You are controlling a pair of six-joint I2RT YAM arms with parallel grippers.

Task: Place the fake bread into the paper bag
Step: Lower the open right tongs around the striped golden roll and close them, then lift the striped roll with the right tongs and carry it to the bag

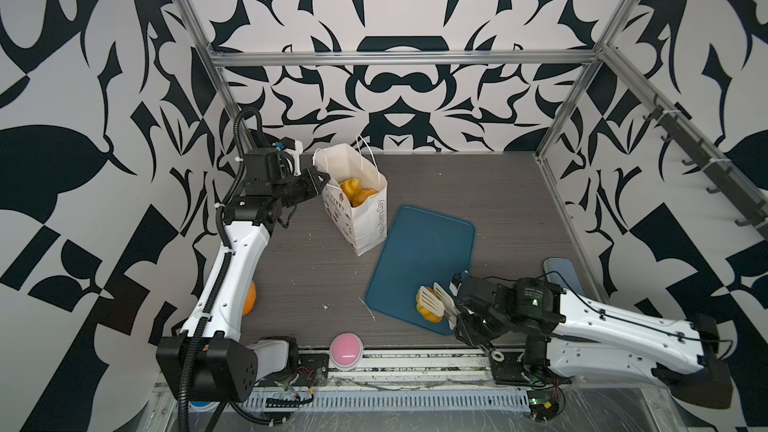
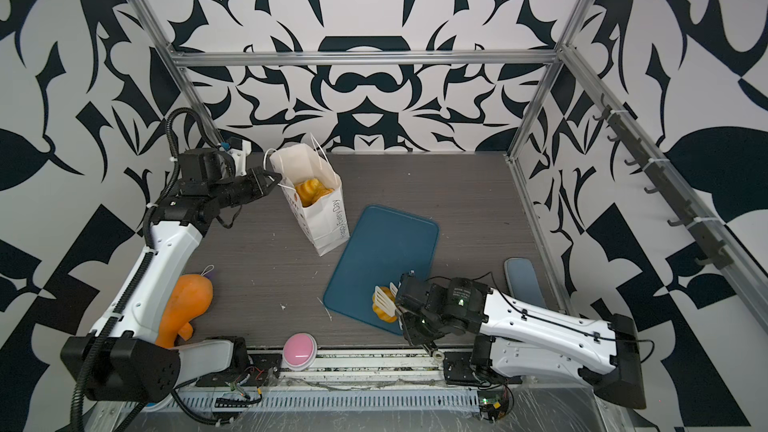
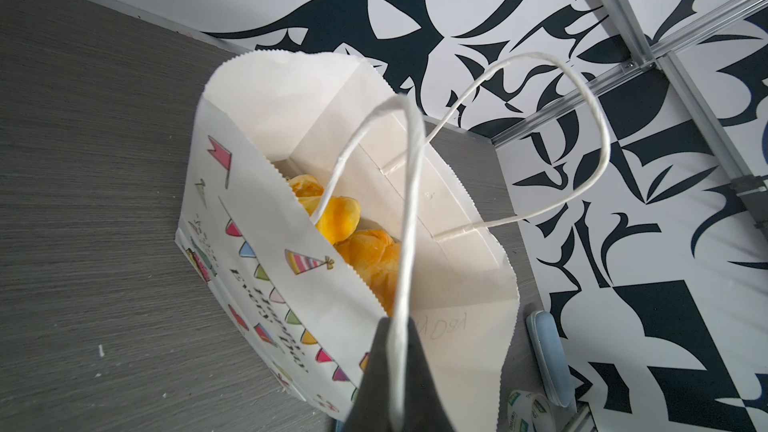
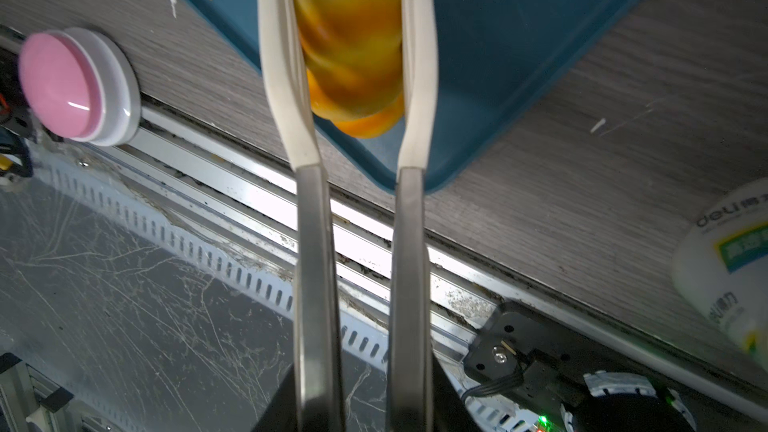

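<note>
the blue tray (image 1: 424,243) lies in the middle of the table and nearly everything has gone from it: in both top views its surface is bare except for one piece of fake bread (image 1: 432,315) at the tray's near corner, the one closest to the right arm. the right gripper (image 1: 456,314) is closed on the metal handles of a pair of white-tipped tongs (image 4: 316,243), and in the right wrist view the two tips press against either side of that glossy, striped pastry (image 4: 353,56), so it looks pinched. whether it has come clear of the tray i cannot tell. the paper bag (image 1: 365,218) stands upright just beside the tray's far left corner, mouth open, and at least two or three golden pieces (image 3: 340,214) sit in its bottom. the bag's walls hide any others. on the side of the bag away from the tray, the left gripper (image 2: 272,179) is pinched together on one cord handle (image 3: 405,243), which i take to be holding the mouth open and the bag steady. an orange soft toy (image 2: 187,305) lies well left of the tray under the left arm, and it looks too plain to count as bread. a pink button (image 1: 346,349) sits near the tray's front edge. to my eye the job is almost finished: what is left is to carry this last visible piece from the tray over to the bag and let it drop in.
</note>
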